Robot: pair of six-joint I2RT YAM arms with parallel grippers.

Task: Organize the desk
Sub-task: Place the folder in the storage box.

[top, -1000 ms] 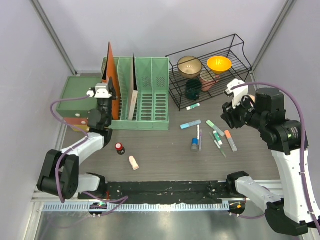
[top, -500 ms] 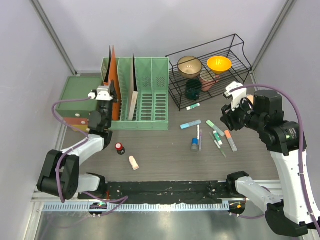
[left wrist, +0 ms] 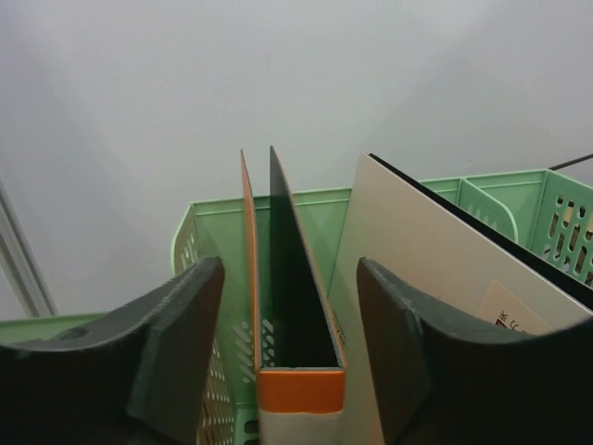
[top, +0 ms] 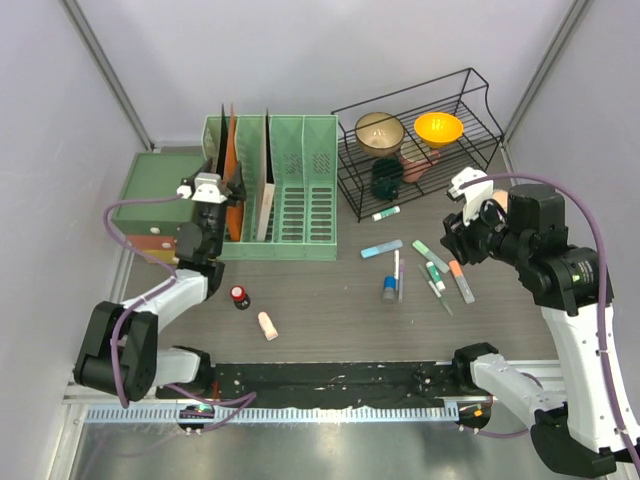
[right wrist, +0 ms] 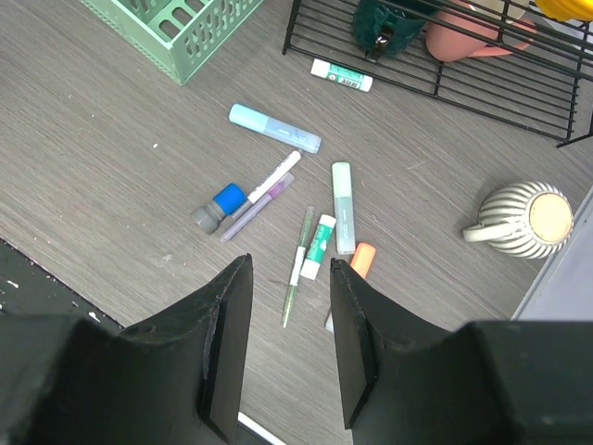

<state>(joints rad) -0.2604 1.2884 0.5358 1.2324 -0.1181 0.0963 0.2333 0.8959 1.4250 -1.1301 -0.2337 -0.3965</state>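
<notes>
Grey wood-grain counter (top: 320, 310) fills the frame's middle, with pens (right wrist: 341, 209) scattered right of centre. Left end effector (left wrist: 289, 306), spread, straddles the orange folder (left wrist: 295, 389) standing in the green file rack (top: 300, 200), seemingly filed. Right end effector (right wrist: 289, 306) hangs spread and empty above the pens, likely next.

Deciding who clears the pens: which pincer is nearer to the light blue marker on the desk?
Right. The right pincer hangs above the pens, close to the light blue marker; the left pincer is across the desk at the green file rack, straddling the orange folder.
</notes>
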